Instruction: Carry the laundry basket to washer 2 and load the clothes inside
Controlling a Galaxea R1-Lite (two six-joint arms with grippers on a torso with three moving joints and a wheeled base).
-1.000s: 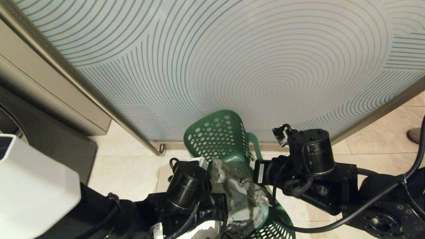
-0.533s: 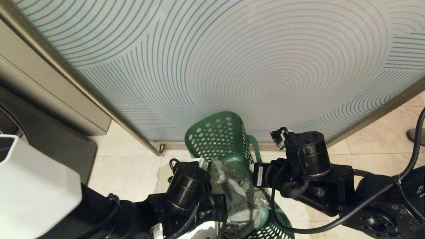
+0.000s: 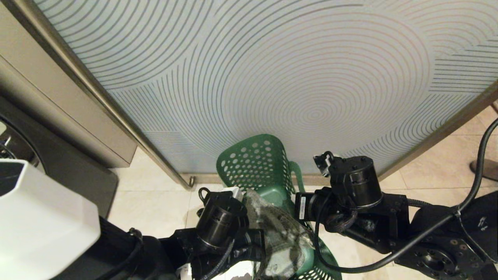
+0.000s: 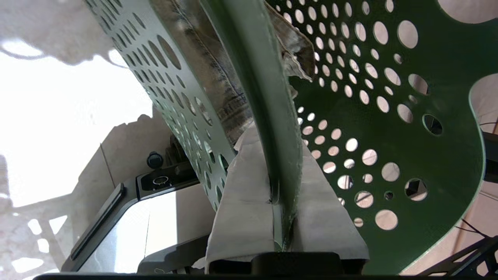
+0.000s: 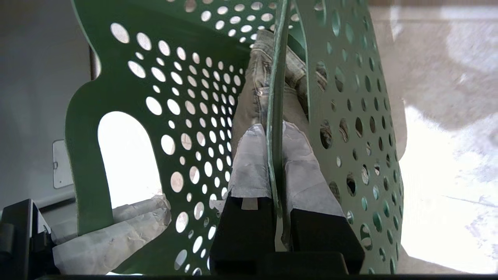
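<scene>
Washer (image 3: 23, 155) edge at far left, dark grey – number unreadable. Left gripper (image 4: 278, 217) clamped on basket (image 3: 253, 167) rim, taped fingers (image 4: 241, 202) pinching thin green plastic. Basket held between arms, tilted, above tile floor before frosted ringed panel; perforated, glossy. Clothes (image 3: 280, 233) inside – faded, wrinkled denim-like fabric. Right gripper (image 5: 278, 182) closed on opposite rim. Carry under way; loading not yet begun.

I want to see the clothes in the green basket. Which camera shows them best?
The head view: the clothes lie wrinkled in the basket, between the arms. The left wrist view shows only a seamed strip behind the rim; the right wrist view only a narrow piece behind the rim.
</scene>
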